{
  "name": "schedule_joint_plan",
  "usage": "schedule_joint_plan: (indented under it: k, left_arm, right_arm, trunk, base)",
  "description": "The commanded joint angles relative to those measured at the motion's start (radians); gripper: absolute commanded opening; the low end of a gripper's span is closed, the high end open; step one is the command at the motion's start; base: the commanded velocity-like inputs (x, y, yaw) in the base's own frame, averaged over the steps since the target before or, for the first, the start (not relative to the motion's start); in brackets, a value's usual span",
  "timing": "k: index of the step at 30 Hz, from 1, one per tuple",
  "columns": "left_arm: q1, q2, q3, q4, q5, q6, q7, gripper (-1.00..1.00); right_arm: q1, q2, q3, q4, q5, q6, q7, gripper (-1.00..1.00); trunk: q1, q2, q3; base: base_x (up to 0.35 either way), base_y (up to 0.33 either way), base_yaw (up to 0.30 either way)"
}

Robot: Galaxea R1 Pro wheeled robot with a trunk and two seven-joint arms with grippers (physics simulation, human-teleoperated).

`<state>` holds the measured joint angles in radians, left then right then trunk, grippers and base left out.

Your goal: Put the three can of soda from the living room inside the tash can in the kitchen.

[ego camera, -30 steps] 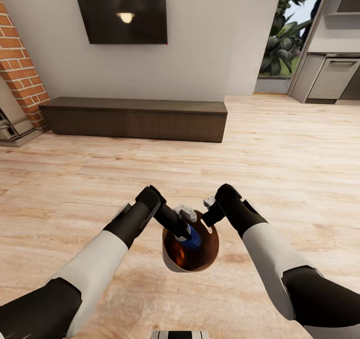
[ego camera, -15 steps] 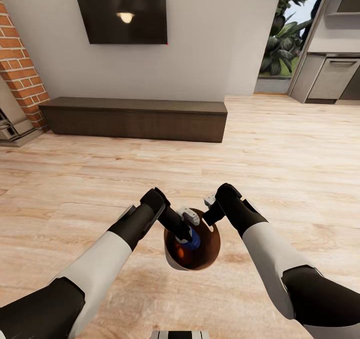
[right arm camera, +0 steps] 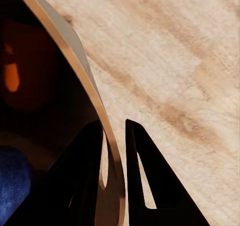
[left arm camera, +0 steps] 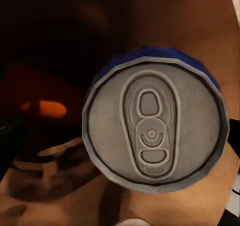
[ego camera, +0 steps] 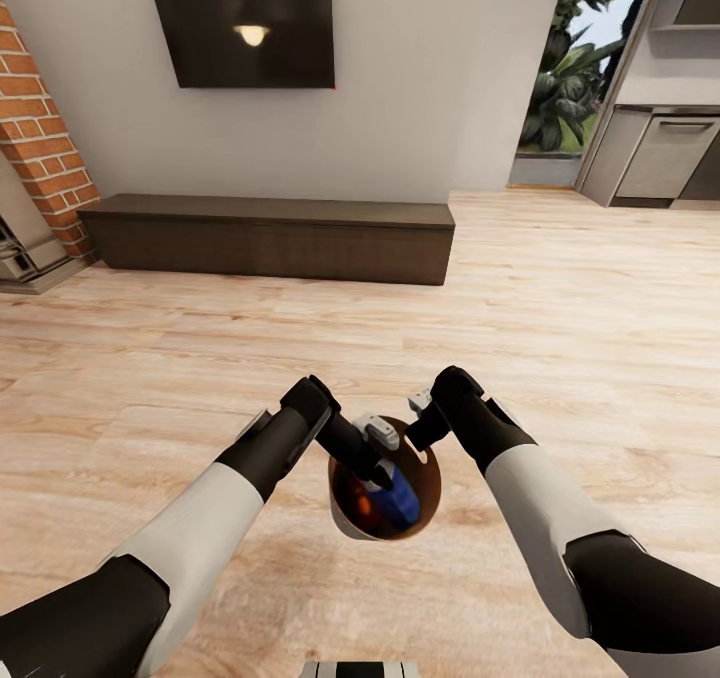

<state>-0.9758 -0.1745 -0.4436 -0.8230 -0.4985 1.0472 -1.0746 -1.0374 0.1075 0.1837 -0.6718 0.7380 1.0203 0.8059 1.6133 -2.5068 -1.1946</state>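
Blue can (ego camera: 402, 499) lay loose inside bin (ego camera: 432, 463); left tool (ego camera: 379, 477) open above it, right tool (right arm camera: 114, 173) clamped on rim.

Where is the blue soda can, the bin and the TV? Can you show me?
blue soda can (left arm camera: 155, 118): left wrist view, on its silver top.
trash can (ego camera: 432, 470): head view, on its coppery inner wall.
wall television (ego camera: 240, 20): head view, on the middle of its dark screen.

The blue can (left arm camera: 155, 118) has a dull brushed-metal top, the bin (right arm camera: 82, 81) a glossy coppery inside, the floor (ego camera: 560, 288) matt wood.
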Motion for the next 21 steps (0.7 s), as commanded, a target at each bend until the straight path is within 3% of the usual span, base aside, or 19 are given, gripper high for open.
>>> schedule_joint_plan:
  k: [1, 12, 17, 18, 21]
  left_arm:
    - [0.000, 0.029, -0.001, 0.053, -0.074, 0.000, 0.037, 1.00]
    - [0.006, 0.041, 0.002, 0.010, -0.067, 0.000, 0.055, 1.00]
    - [0.007, 0.046, 0.008, -0.159, -0.063, 0.000, 0.035, 1.00]
    - [0.009, 0.055, 0.010, -0.257, -0.066, 0.000, -0.013, 1.00]
    - [0.009, 0.074, 0.011, -0.317, -0.071, 0.000, -0.065, 1.00]
  right_arm:
    - [-0.001, 0.000, 0.000, 0.000, -0.074, 0.027, 0.013, -1.00]
    - [-0.001, -0.009, -0.006, -0.001, -0.075, 0.027, 0.015, -1.00]
    - [-0.002, -0.029, -0.015, -0.002, -0.075, 0.027, 0.018, -1.00]
    - [-0.005, -0.042, -0.027, -0.002, -0.075, 0.027, 0.021, -1.00]
    - [-0.006, -0.052, -0.033, -0.002, -0.075, 0.027, 0.023, -1.00]
  trunk:
    - [0.000, 0.000, 0.000]
    - [0.000, 0.000, 0.000]
    - [0.000, 0.000, 0.000]
    - [0.000, 0.000, 0.000]
    - [0.000, 0.000, 0.000]
  base:
    - [0.000, 0.000, 0.000]
    - [0.000, 0.000, 0.000]
    - [0.000, 0.000, 0.000]
    - [0.000, 0.000, 0.000]
    - [0.000, 0.000, 0.000]
